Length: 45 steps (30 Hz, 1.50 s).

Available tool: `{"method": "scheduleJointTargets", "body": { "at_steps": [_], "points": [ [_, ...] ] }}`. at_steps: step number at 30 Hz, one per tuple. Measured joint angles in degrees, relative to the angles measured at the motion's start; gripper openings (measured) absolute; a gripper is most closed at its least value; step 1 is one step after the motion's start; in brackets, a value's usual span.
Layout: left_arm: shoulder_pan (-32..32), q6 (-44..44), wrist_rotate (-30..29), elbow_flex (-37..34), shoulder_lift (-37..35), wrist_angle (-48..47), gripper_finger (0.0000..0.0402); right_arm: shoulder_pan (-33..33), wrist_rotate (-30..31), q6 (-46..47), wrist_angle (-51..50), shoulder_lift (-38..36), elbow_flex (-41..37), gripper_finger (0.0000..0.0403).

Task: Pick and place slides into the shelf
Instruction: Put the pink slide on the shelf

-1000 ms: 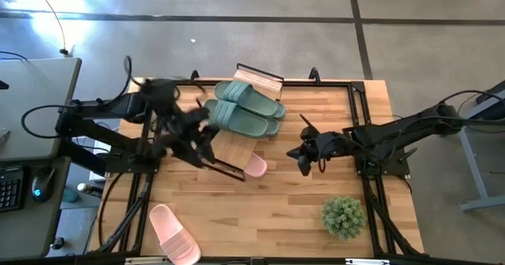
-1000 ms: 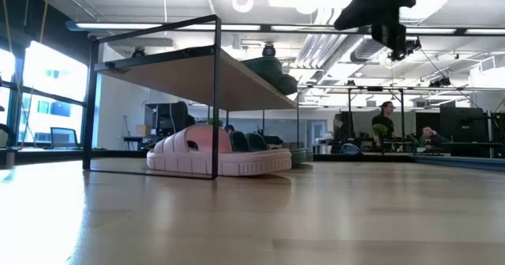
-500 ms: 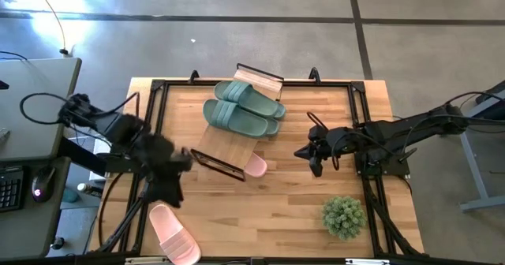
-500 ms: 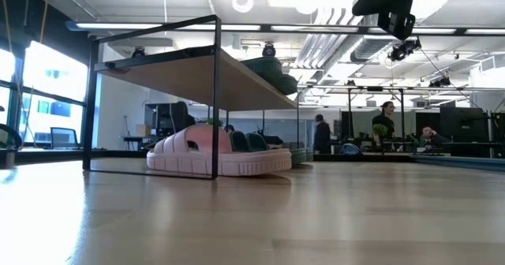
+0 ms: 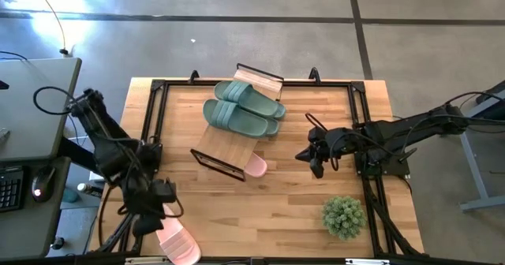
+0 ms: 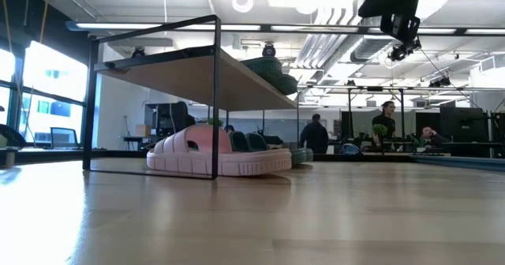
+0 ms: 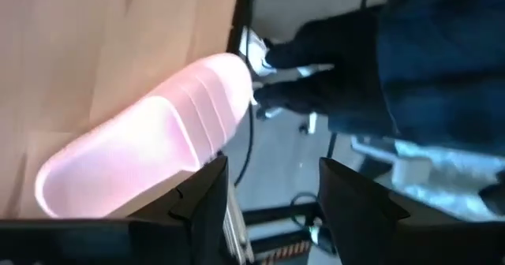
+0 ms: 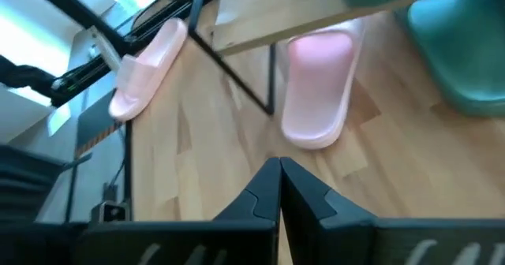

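My left pincer (image 5: 160, 206), jaws spread and grasping nothing, hangs over the pink slide (image 5: 175, 237) at the tabletop's (image 5: 276, 202) near-left corner.

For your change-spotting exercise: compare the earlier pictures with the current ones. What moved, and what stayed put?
The left tool swung from the shelf to the loose pink slide at the table's front-left edge, open and holding nothing. The right tool, shut, drifted slightly right. Green slides, shelved pink slide and plant stayed put.
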Motion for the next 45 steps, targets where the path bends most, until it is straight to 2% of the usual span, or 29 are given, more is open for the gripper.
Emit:
{"method": "scheduleJointTargets", "body": {
  "at_steps": [7,11,13,18,30,42,45],
  "points": [
    [-7.42,-14.18,-5.74,-14.54,-0.02,21.34,0.0181,0.0,-3.32,1.0,-3.2,0.0,0.0,0.0],
    [-9.89,-19.02,-11.31,-22.62,0.55,34.85,0.0182,0.0,-3.99,0.9,-4.42,0.0,0.0,0.0],
    [-9.94,-20.25,-12.39,-25.31,1.35,38.19,0.0182,-0.02,-4.57,0.83,-4.61,0.0,0.0,0.0],
    [-9.74,-20.94,-10.05,-27.73,4.3,39.6,0.0182,0.0,-5.48,1.01,-4.64,0.0,0.0,0.0],
    [-9.76,-22.74,-7.25,-27.92,10.25,41.63,0.0182,-0.01,-5.8,1.0,-4.88,0.0,0.0,0.0],
    [-9.76,-23.55,-7.49,-27.92,13.01,40.65,0.0182,0.0,-5.79,1.05,-4.88,0.0,0.0,0.0],
    [-9.76,-23.53,-9.03,-27.95,12.62,40.16,0.0182,-0.02,-5.79,1.03,-4.88,0.0,0.0,0.0]
  ]
}}
